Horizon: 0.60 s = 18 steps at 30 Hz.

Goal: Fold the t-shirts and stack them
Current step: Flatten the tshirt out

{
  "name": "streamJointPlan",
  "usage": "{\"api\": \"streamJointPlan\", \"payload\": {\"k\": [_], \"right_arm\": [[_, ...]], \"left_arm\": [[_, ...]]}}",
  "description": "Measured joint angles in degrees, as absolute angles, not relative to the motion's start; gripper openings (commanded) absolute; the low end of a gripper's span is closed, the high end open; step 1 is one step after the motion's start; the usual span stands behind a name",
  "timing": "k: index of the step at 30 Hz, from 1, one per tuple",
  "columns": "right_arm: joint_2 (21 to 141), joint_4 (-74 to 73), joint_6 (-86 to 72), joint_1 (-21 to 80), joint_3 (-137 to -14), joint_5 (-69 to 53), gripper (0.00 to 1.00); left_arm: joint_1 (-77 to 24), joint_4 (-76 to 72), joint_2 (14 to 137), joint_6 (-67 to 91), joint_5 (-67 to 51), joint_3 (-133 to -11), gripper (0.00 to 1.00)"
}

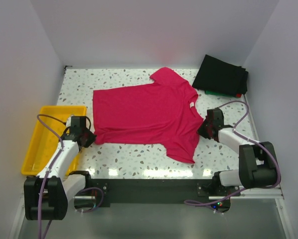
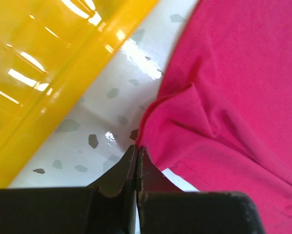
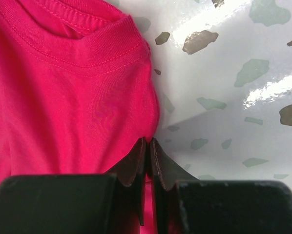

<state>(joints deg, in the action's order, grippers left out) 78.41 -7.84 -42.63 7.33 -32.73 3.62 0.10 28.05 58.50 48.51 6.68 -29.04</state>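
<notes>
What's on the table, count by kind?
Pink shirt: 1
Folded pile: 1 (number of shirts in it can't be told)
Tray: 1
Total: 3

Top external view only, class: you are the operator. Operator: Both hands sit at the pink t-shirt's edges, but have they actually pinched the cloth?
Observer: The left wrist view shows the left hand shut on the pink t-shirt at its corner.
Operator: And the right?
Observer: The right hand is shut too, with pink cloth showing between its fingers, just beside the collar.
Operator: Is the cloth flat there?
Observer: By the left hand a small fold bunches up.
</notes>
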Motion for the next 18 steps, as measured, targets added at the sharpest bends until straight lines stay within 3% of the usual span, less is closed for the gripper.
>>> {"api": "streamJointPlan", "payload": {"k": [7, 18], "right_arm": [[78.41, -7.70, -42.30, 7.33, -32.64, 1.43, 0.01], [77.97, -7.75, -41.65, 7.33, -32.64, -2.59, 0.00]], "left_arm": [[2.76, 27.88, 59.44, 49.56, 9.58, -28.60, 0.00], [9.41, 27.68, 61.69, 48.99, 9.67, -28.71, 0.00]]}}
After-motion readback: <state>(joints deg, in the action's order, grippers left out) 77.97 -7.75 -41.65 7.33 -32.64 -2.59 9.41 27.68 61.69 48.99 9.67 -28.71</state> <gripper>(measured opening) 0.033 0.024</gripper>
